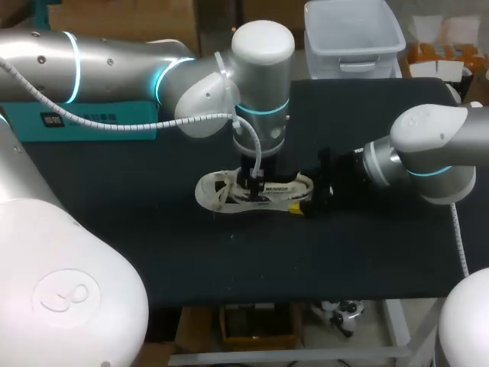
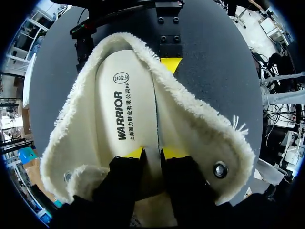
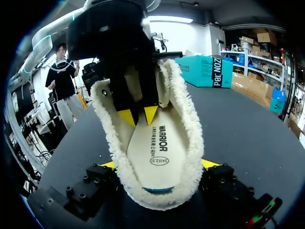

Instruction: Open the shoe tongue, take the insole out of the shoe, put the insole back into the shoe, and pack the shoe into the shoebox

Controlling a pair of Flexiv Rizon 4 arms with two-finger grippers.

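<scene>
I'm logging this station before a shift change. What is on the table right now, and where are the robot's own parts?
shoe: one, cream with fleecy lining, middle of the table, opening up
insole: one, cream, lying inside the shoe
box: one, teal, on the table beyond the shoe, toward my left
table: one, black
left arm: one, silver, comes in from the left
left gripper: one, black with yellow tips, down in the shoe's opening at the insole
right arm: one, silver, comes in from the right
right gripper: one, black with yellow tips, shut on the shoe's heel end
</scene>
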